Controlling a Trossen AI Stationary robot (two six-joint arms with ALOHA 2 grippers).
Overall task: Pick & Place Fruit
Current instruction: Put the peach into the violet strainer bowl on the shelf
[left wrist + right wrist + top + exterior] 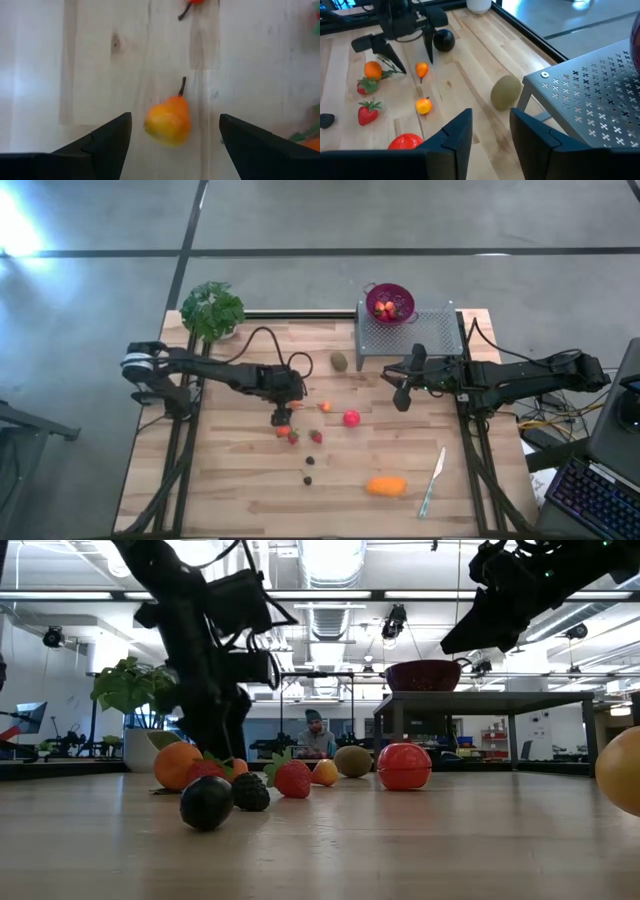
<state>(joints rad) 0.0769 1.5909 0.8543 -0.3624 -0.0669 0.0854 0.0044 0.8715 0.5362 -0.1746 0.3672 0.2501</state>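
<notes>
Currently left gripper (281,418) is low over the wooden table (230,490), fingers (100,145) spread wide apart around a small orange pear (168,121) on the boards, not touching it. Just beside it a cluster: orange (372,70), strawberries (367,112), blackberry (251,791), dark plum (207,802). Green plant (211,310) sits at the table's far-left corner. Mid-table: brown kiwi (339,361) near the metal rack (410,335), pink-red ball (351,418), oblong orange piece (386,486) near the front edge, pale knife (432,480) to its right. Magenta bowl (390,302) on the rack has fruit inside. Right gripper (401,395) hovers beside the rack holding nothing, fingers (455,132) partly apart.
</notes>
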